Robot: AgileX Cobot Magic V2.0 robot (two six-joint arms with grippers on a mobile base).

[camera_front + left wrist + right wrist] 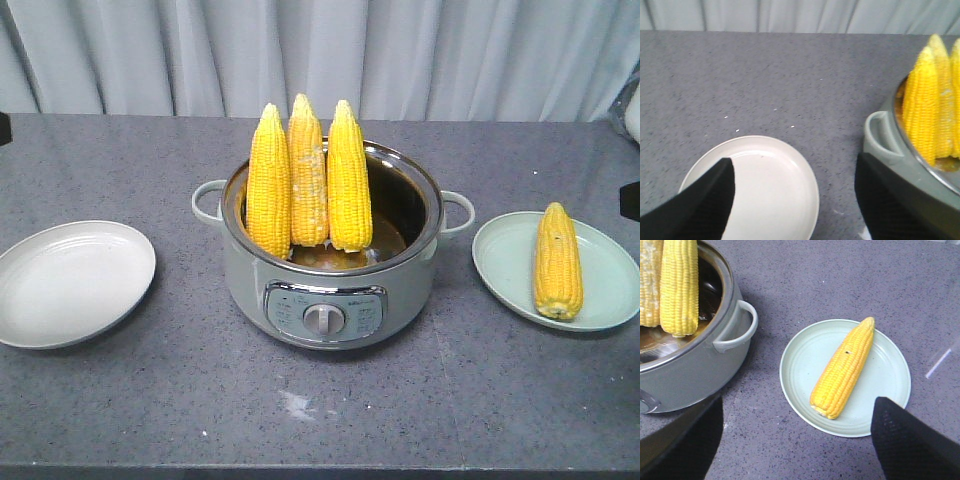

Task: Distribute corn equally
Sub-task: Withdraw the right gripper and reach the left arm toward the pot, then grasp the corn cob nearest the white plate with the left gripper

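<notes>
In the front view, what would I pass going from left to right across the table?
Empty white plate → grey pot holding three upright corn cobs → pale green plate with one cob lying on it.

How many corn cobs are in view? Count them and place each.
4. Three stand on end in the pot: left cob, middle cob, right cob. A fourth cob lies on the green plate. The white plate holds none. Others could hide low inside the pot.

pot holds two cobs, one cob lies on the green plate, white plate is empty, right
No: the pot holds three cobs, not two, as the front view shows. One cob lies on the green plate; the white plate is empty.
</notes>
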